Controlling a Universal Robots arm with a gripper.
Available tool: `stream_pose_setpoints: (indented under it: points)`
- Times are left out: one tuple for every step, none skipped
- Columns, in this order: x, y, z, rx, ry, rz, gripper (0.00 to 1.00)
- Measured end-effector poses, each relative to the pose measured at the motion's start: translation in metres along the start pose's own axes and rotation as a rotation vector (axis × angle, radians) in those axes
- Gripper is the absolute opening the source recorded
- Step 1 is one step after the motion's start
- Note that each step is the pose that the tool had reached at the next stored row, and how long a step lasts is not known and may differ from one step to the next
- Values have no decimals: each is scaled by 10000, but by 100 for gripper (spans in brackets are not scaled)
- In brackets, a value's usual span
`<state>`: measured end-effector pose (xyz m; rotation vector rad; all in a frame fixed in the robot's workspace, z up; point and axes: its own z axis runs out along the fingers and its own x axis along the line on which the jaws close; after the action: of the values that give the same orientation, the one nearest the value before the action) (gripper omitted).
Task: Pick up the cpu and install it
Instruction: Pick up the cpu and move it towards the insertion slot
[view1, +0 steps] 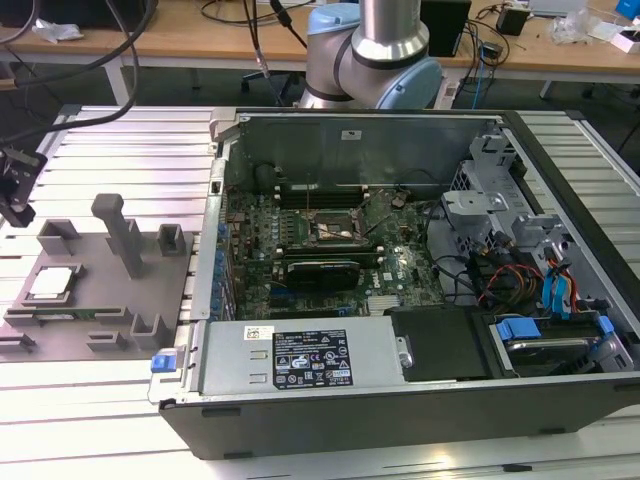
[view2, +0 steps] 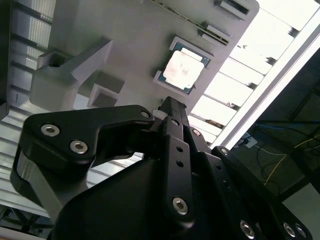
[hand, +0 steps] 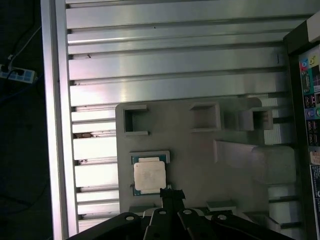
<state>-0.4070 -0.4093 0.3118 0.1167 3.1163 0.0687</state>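
Gripper (hand: 171, 192) hovered near cpu (hand: 149, 176) on grey fixture (hand: 200, 165), jaws together, empty; good pick needed centring, level squeeze on edges.

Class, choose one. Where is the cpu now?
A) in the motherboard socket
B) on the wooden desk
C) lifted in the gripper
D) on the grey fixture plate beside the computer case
D: the cpu lies flat on the grey fixture plate, outside the computer case.
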Motion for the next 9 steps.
stream_pose_setpoints:
  points:
    - [1, 0, 3, 0, 0, 1, 11]
    - [1, 0, 4, 1, 1, 0, 11]
    - [1, 0, 7, 1, 1, 0, 11]
    - [2, 0, 12, 1, 1, 0, 11]
    - [4, -1, 19, 0, 0, 0, 11]
    - [5, -1, 23, 1, 1, 0, 11]
    - [7, -1, 28, 1, 0, 1, 11]
    - [8, -2, 32, 1, 1, 1, 11]
    - [10, -2, 37, 1, 0, 0, 11]
